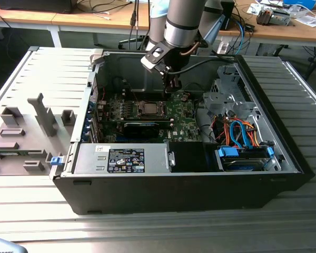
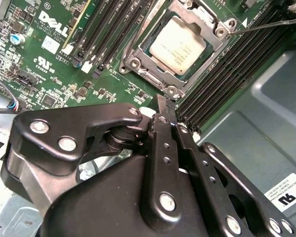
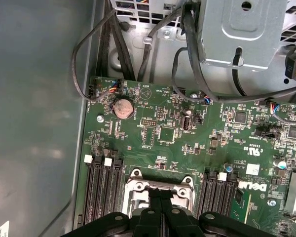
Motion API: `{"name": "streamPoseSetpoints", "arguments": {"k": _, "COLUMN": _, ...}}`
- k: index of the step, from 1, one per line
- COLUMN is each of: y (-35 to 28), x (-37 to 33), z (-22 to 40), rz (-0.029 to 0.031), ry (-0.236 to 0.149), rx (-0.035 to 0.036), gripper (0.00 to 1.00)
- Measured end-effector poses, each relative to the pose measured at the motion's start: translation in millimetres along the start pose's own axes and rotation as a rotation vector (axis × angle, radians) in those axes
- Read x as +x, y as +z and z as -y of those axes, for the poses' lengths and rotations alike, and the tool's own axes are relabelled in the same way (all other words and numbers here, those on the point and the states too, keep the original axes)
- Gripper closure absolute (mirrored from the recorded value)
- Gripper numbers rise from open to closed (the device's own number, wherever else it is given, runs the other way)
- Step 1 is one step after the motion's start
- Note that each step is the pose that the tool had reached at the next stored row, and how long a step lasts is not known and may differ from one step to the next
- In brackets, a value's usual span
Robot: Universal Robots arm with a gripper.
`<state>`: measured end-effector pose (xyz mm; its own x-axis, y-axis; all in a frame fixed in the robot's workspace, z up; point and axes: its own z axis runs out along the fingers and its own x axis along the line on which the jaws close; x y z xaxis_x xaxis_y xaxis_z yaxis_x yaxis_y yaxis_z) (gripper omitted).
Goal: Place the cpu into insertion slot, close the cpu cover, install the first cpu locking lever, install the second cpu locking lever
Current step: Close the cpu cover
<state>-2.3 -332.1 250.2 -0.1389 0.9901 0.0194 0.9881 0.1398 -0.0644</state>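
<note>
The gripper (image 2: pixel 163 106) hangs nearest, fingers pressed together on nothing. I judge that this makes one narrow tip, fit for nudging thin metal rather than carrying. Just beyond it the cpu (image 2: pixel 177 47) lies flat, silvery face up, seated in the insertion slot (image 2: pixel 133 62). The cpu cover (image 2: pixel 207 57) appears to lie down around it, its window leaving the chip's face bare. A thin locking lever (image 2: pixel 271 24) slants away from one socket corner, seemingly unlatched. In the exterior view the arm (image 1: pixel 181 21) points steeply down into the open computer case (image 1: pixel 200 195), with the gripper above the green motherboard (image 1: pixel 184 113), just to the exterior view's right of the slot.
</note>
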Motion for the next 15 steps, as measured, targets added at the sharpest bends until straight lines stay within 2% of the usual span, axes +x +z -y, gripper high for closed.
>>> {"name": "streamPoseSetpoints", "arguments": {"k": 15, "y": 0.9, "x": 0.3, "z": 2.4, "rz": 0.0, "ry": 0.0, "rx": -0.0001, "gripper": 0.89}}
